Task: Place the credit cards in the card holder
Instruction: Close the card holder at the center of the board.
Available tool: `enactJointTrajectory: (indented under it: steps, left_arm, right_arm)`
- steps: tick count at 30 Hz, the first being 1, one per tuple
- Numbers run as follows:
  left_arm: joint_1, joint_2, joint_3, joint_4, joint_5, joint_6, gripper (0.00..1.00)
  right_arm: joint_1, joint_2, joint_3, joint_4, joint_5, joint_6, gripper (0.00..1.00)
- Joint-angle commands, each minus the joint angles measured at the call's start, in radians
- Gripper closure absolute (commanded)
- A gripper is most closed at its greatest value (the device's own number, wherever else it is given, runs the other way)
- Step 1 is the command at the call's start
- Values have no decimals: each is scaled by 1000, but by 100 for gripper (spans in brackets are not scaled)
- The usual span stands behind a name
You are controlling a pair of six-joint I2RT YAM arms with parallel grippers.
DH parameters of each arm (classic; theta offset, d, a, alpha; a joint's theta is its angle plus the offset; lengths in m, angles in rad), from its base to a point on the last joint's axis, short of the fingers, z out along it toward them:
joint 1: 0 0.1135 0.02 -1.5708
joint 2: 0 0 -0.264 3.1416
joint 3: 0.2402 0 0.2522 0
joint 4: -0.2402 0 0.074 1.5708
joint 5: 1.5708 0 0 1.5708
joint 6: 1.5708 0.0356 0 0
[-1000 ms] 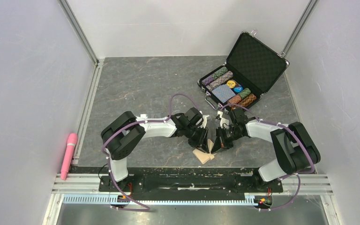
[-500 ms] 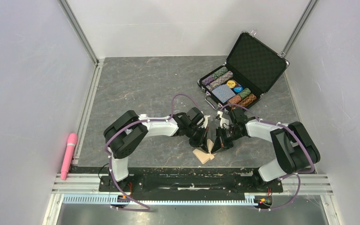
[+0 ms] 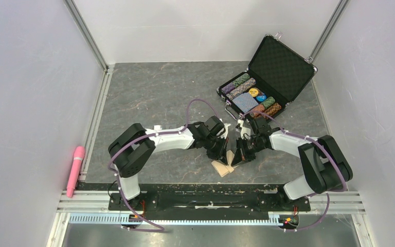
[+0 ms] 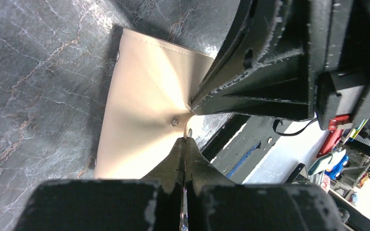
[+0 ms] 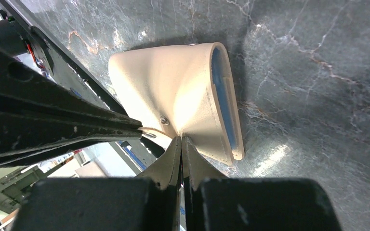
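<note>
The tan card holder (image 3: 225,166) lies near the table's front edge between both grippers, partly lifted and spread open. It fills part of the left wrist view (image 4: 142,103). In the right wrist view (image 5: 173,91) its light blue lining shows along one edge. My left gripper (image 3: 222,153) (image 4: 185,139) is shut on the holder's small snap tab. My right gripper (image 3: 235,155) (image 5: 180,138) is shut on the holder's edge just beside the tab. The two sets of fingers nearly touch. No credit cards are in view.
The open black poker-chip case (image 3: 280,64) stands at the back right with chips and a blue-patterned deck. A pink stick-shaped object (image 3: 75,170) lies on the left rail. White walls enclose the table on three sides.
The left gripper has closed and the right stays shut on the card holder. The left arm's elbow has shifted slightly left, and the holder has moved very little.
</note>
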Motion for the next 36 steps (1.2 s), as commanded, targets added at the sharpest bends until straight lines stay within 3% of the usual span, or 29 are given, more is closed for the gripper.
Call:
enactJointTrajectory:
  steps: [1, 36]
  left_arm:
    - [-1, -50, 44, -29, -44, 56, 98]
    - [-2, 41, 120, -58, -99, 110, 98]
  right_arm:
    - [0, -17, 28, 24, 51, -21, 100]
    - [-1, -65, 57, 37, 12, -21, 100]
